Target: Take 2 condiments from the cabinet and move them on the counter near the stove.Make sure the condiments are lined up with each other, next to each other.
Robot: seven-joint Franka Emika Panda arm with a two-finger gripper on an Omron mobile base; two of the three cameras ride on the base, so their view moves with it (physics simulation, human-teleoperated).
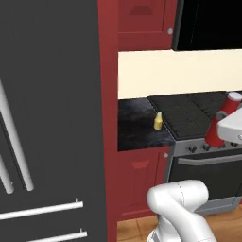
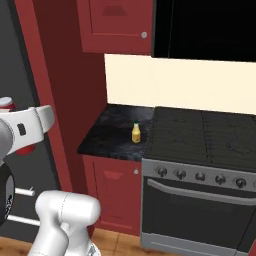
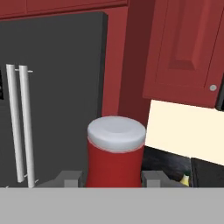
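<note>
The red bottle (image 3: 116, 155) sits clamped upright between the claw's (image 3: 114, 178) two fingers.

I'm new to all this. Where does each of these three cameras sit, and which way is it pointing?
Left base view: behind the arm's left, facing the counter and stove; arm at lower right.
Right base view: behind its right, same corner; arm at lower left.
Hand view: on the hand, looking past the tool shut on the red bottle toward the fridge.
Both base views share the yellow bottle beside the stove.
</note>
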